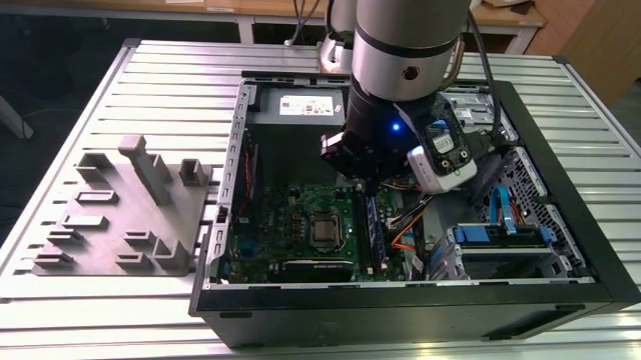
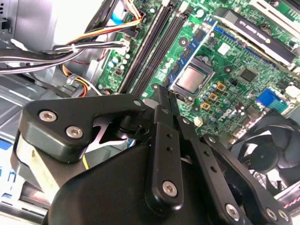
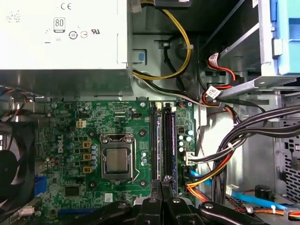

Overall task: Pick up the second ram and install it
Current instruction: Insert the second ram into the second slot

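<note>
My gripper (image 1: 362, 184) hangs inside the open computer case (image 1: 561, 225), just above the far end of the memory slots on the green motherboard (image 1: 290, 225). Its fingers are shut, tips together, on the end of the second ram. The second ram (image 1: 371, 225), a thin dark blue-green stick, is held on edge above the slots, not yet seated. The dark slots run beneath it; what they hold is unclear. The fingertips sit over the end of these slots.
A grey plastic holder (image 1: 130, 217) with upright slabs lies on the slatted table at the exterior view's left. Inside the case are the power supply (image 3: 61, 37), processor socket (image 3: 116, 159), a fan (image 3: 14, 159), bundled cables (image 3: 225, 154) and blue drive latches (image 1: 501, 217).
</note>
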`<state>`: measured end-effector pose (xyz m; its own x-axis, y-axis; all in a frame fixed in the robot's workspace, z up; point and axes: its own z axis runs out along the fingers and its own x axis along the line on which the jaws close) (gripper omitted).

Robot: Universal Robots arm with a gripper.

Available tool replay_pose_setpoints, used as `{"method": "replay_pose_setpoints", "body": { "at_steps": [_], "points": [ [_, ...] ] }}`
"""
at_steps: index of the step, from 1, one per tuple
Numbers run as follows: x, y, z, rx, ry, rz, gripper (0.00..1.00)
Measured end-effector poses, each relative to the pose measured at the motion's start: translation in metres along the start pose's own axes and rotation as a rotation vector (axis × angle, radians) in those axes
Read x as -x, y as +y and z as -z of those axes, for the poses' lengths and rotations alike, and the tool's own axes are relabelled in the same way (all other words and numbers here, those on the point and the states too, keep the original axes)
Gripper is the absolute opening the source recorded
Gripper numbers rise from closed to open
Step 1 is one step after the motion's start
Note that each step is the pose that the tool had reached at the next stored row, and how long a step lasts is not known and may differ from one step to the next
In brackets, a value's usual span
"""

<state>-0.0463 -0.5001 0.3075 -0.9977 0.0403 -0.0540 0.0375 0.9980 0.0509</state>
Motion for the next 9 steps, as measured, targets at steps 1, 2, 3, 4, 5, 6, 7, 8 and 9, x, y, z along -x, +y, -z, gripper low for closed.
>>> {"method": "replay_pose_setpoints", "body": {
  "at_steps": [1, 2, 3, 4, 5, 6, 7, 8, 9],
  "points": [
    [-0.0001, -0.0001, -0.0012, -0.0002, 0.0001, 0.0, 0.08],
    [-0.0002, -0.0002, -0.003, -0.0002, 0.0, 0.0, 0.08],
    [-0.0003, -0.0002, -0.0048, -0.0001, 0.0, 0.0, 0.08],
    [-0.0003, -0.0003, -0.0065, -0.0001, 0.0001, 0.0, 0.08],
    [-0.0004, -0.0004, -0.0073, 0.0, 0.0, 0.001, 0.08],
    [-0.0004, -0.0004, -0.0079, 0.0, 0.0001, 0.002, 0.08],
    [-0.0005, -0.0004, -0.0087, 0.0002, 0.0003, 0.005, 0.08],
    [-0.0005, -0.0005, -0.0096, 0.0004, 0.0005, 0.01, 0.08],
    [-0.0006, -0.0005, -0.0106, 0.0006, 0.0008, 0.015, 0.08]
  ]
}}
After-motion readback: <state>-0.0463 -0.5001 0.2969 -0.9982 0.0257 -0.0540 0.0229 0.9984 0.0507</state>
